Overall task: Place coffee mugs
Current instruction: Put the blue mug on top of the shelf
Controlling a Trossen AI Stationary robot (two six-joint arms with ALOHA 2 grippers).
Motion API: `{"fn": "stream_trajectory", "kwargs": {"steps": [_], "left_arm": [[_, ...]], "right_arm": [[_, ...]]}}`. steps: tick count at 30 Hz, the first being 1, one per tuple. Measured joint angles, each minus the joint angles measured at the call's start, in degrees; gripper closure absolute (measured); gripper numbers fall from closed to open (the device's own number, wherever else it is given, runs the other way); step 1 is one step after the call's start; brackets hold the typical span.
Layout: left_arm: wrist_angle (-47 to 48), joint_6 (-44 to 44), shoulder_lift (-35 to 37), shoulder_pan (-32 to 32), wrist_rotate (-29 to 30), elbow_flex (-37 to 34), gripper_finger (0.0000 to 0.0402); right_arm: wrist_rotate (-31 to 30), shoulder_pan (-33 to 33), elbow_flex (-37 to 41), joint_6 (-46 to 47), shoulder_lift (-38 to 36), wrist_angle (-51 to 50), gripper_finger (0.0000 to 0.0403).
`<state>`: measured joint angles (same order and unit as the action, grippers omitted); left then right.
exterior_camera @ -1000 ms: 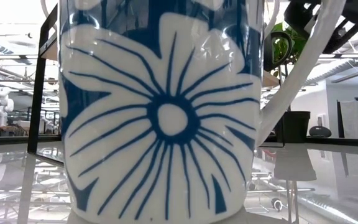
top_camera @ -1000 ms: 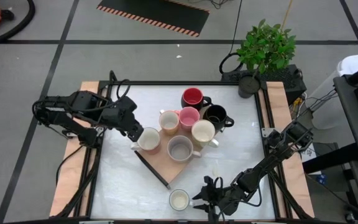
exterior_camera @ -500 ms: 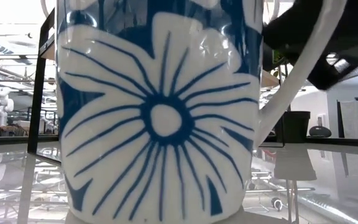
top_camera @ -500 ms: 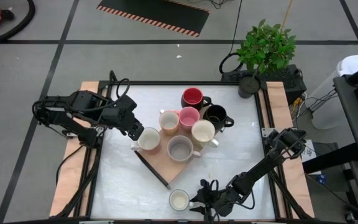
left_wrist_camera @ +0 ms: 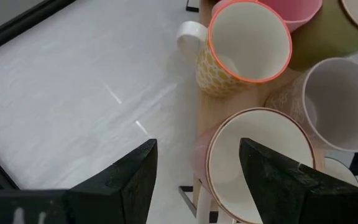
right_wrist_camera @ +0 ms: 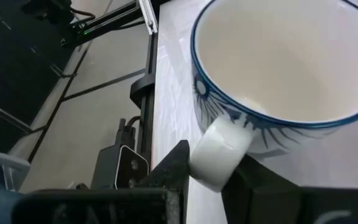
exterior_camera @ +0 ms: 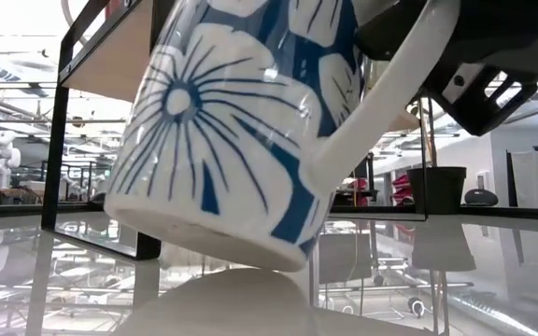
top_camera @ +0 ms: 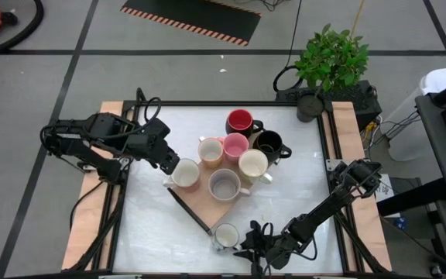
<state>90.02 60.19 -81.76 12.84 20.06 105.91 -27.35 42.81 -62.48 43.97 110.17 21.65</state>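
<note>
1. High view: seven coffee mugs are seen gathered on a wooden board [top_camera: 207, 203] in the middle of the table [top_camera: 285, 201]: a red-and-dark mug [top_camera: 241, 122], a black mug [top_camera: 268, 143], a pink mug [top_camera: 235, 145], a cream mug [top_camera: 210, 151], another cream mug [top_camera: 253, 165], a grey mug [top_camera: 224, 185] and a white mug [top_camera: 185, 173]. The left gripper [top_camera: 170, 166] is held well above the white mug. The right gripper [top_camera: 246, 248] is placed at the table's near edge, beside the blue-flowered mug [top_camera: 226, 235], which lies just off the board's near corner.

2. Low view: the blue-flowered mug [exterior_camera: 241, 140] is shown tilted and lifted off the surface, its handle taken by the dark right gripper.

3. Left wrist view: the left gripper [left_wrist_camera: 194, 171] is seen with its jaws part open in empty air above the white mug.

4. Right wrist view: the right gripper [right_wrist_camera: 219, 165] is closed narrowly on the handle of the blue-flowered mug [right_wrist_camera: 284, 68].

5. Progress, as judged: seven mugs are already grouped; the eighth is being carried and remains to be set down with them.
</note>
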Motion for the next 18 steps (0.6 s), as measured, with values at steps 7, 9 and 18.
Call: {"fn": "stream_trajectory", "kwargs": {"steps": [7,9,18], "left_arm": [[0.0,0.5,0.0,0.0,0.0,0.0,0.017],[0.0,0.6,0.0,0.0,0.0,0.0,0.017],[0.0,0.8,0.0,0.0,0.1,-1.5,0.017]], "right_arm": [[0.4,0.5,0.0,-0.1,-2.8,-0.4,0.0358],[0.7,0.5,0.0,-1.1,-4.5,-1.1,0.0361],[1.5,0.9,0.1,-6.6,-14.5,-7.3,0.0398]]}}
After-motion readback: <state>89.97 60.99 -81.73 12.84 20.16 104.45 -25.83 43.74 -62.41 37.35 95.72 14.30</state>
